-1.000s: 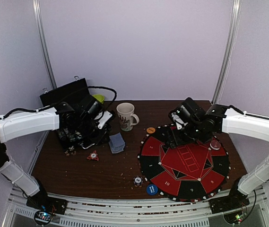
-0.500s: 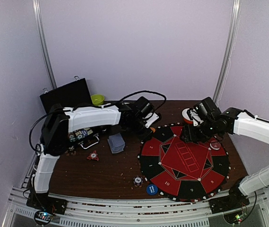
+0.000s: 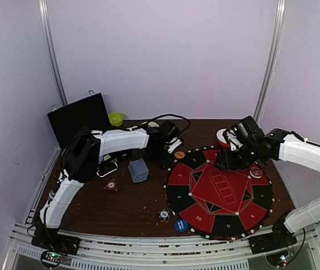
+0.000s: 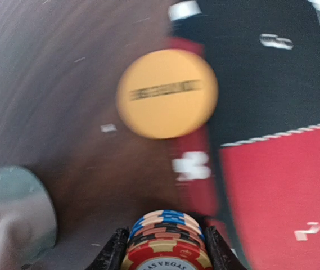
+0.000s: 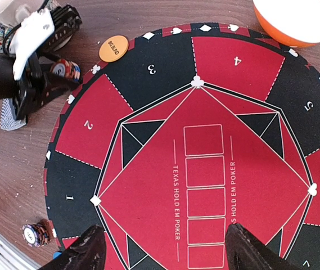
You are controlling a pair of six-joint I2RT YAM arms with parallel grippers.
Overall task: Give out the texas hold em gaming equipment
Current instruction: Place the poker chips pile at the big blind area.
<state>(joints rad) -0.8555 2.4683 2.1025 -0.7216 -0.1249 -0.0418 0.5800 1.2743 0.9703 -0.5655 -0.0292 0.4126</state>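
- We see a dark wooden table [image 3: 92, 202] closed in by pale purple walls.
- The round red-and-black mat [image 3: 219, 194] fills the right centre of the top view, with a column of printed boxes down its middle.
- The left gripper [image 4: 162, 250] reaches to the mat's upper-left edge. Its fingers [image 4: 113, 253] pinch the held chip stack [image 4: 165, 239] from both sides.
- The right gripper [image 5: 168, 247] hangs over the upper right part of the mat, jaws spread wide with nothing between them.
- A black case [image 3: 78, 115] stands at the upper left of the top view.
- A red-rimmed bowl [image 3: 224, 136] sits just off the mat's top edge, near the right gripper.
- The card deck [image 3: 139, 169] lies on the wood left of the mat.
- The orange disc [image 4: 167, 93] lies at the mat's upper-left rim, just ahead of the held chip stack.
- The blue disc [image 3: 180, 225] lies at the mat's lower-left rim.
- The clear disc [image 3: 256, 171] rests on the mat's right side.
- The loose chip stack [image 3: 163, 215] stands on the wood near the blue disc, up and to its left.
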